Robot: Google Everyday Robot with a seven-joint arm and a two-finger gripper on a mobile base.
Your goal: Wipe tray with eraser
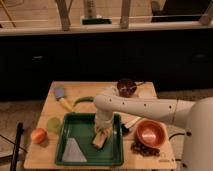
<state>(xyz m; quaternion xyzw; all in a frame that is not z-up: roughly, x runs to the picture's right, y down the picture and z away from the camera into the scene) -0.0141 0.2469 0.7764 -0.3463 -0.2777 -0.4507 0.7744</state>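
Observation:
The green tray [79, 130] lies at the front left of the wooden table. The tan-yellow eraser [99, 140] is over the tray floor, right of centre. My gripper [102, 130] reaches down from the white arm [145, 107] and holds the eraser tilted between its fingers. A pale triangular sheet [75, 152] lies in the tray's front left part.
An orange bowl [150, 133] stands right of the tray, with dark grapes [145, 148] in front of it. A blue-headed, yellow-handled brush [62, 96], a green item [84, 100], a dark red bowl [126, 87], a green cup [53, 123] and an orange fruit [38, 135] surround the tray.

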